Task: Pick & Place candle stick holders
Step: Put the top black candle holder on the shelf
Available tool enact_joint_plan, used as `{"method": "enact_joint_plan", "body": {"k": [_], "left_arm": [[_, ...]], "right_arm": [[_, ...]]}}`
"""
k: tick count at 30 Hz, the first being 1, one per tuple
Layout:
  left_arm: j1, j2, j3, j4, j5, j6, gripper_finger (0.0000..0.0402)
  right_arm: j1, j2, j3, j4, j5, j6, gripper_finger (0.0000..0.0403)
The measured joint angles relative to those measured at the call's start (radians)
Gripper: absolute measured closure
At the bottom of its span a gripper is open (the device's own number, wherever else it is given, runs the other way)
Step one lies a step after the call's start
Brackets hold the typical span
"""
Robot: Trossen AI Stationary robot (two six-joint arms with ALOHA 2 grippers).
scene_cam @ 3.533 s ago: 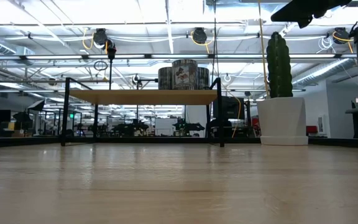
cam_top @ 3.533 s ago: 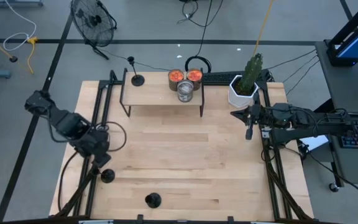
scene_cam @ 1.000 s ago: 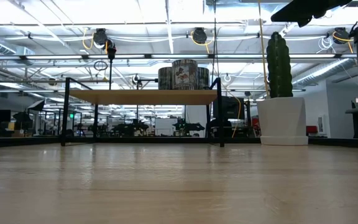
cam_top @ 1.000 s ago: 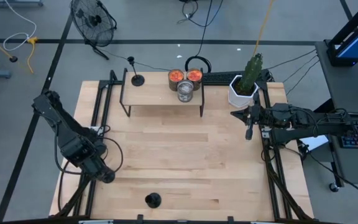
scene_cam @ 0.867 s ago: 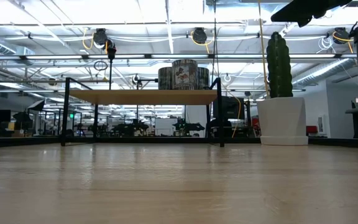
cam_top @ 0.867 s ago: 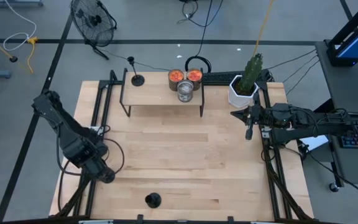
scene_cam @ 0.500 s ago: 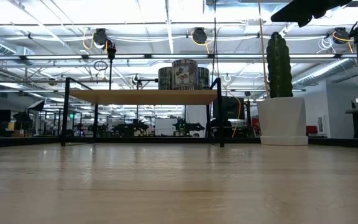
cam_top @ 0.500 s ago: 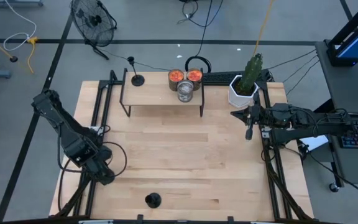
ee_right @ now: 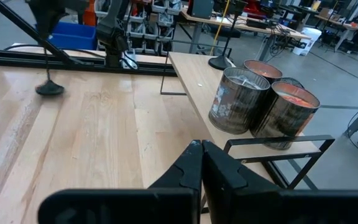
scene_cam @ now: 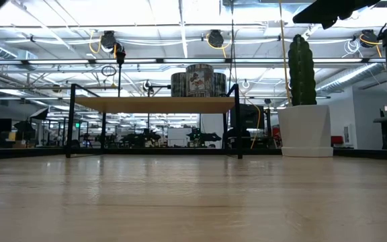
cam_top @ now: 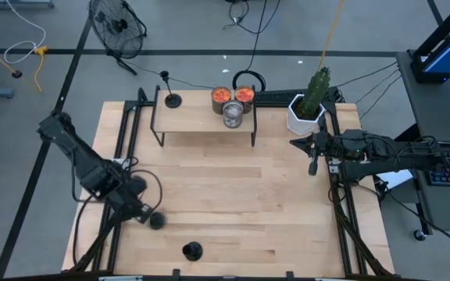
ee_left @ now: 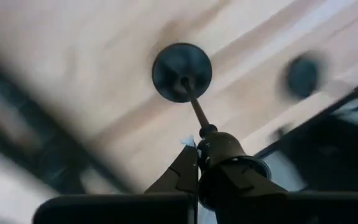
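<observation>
Three matte-black candle stick holders show. One stands by its round base on the wooden shelf (cam_top: 205, 117) at the far left (cam_top: 173, 100). Another stands on the table near the front edge (cam_top: 191, 250). The third (cam_top: 156, 221) is at the table's left, its top end in my left gripper (cam_top: 144, 214), which is shut on it and points steeply down. Its base (ee_left: 182, 71) and thin stem (ee_left: 196, 111) show in the left wrist view. My right gripper (cam_top: 312, 165) waits shut and level at the table's right side, by the plant pot. My left gripper pinches the holder's top end, the small cup (ee_left: 224, 148), between its two fingers. The fingers come from above, slanting down and toward the table's right, roughly along the stem. The holder tilts, its base out ahead of the fingers; I cannot tell whether the base is clear of the table.
Three tin cans (cam_top: 232, 105) stand on the shelf's right part. A white pot with a cactus (cam_top: 307, 109) stands at the far right. Black rails (cam_top: 127, 140) run along the table's left and right sides. The wide middle of the table (cam_top: 241, 195) is bare wood.
My left gripper has shifted a little toward the table's right and tipped. The holder's base, hidden under the gripper before, now shows to the right of the fingers, farther onto the table. The other two holders and my right arm have kept still.
</observation>
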Motion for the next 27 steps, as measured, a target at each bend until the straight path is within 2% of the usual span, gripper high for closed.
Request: {"method": "enact_joint_plan", "body": {"k": [2,5,11,20,27], "left_arm": [[0.027,-0.005,0.018,0.009,-0.09,0.034,0.0386],[0.079,-0.005,0.047,0.0,-0.17,0.1,0.0386],[0.209,-0.005,0.136,-0.098,-0.266,0.235,0.0386],[0.449,-0.004,0.365,-0.125,-0.446,0.502,0.0386],[0.663,0.028,0.555,-0.093,-0.532,0.699,0.0386]], "right_arm": [[0.0,0.0,0.0,0.0,0.0,0.0,0.0403],[0.0,0.0,0.0,0.004,0.0,0.0,0.0403],[0.0,0.0,0.0,0.003,0.0,0.0,0.0403],[0.0,0.0,0.0,0.003,0.0,-0.001,0.0403],[0.0,0.0,0.0,0.002,0.0,-0.003,0.0403]]}}
